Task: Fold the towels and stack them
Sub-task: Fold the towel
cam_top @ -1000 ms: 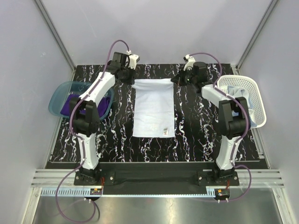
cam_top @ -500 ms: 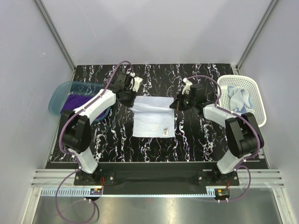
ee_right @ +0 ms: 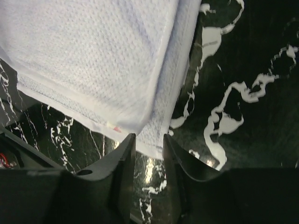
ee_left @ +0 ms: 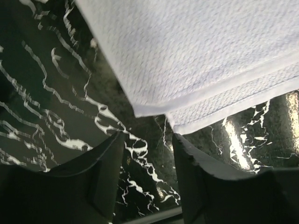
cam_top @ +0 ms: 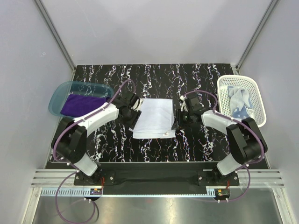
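Both arms reach low over the table (cam_top: 154, 77), elbows bent, wrists turned in toward its middle. The left fingers (ee_left: 147, 140) stand parted and empty, with a doubled corner of the folded pale towel (ee_left: 196, 51) lying just beyond their tips. The right fingers (ee_right: 148, 137) are also apart and grip nothing; the towel's other corner lies flat just ahead of their gap.

Table (cam_top: 154, 74): black top with white marble veining; from here it reads glossy in both wrist views. Translucent teal tray (cam_top: 56, 98) sits at the far left, overhanging the table's side. White mesh basket (cam_top: 236, 78) sits at the far right, also partly off the edge. Plain grey walls (cam_top: 154, 28) surround it. An aluminium rail (cam_top: 51, 177) runs along the near edge.
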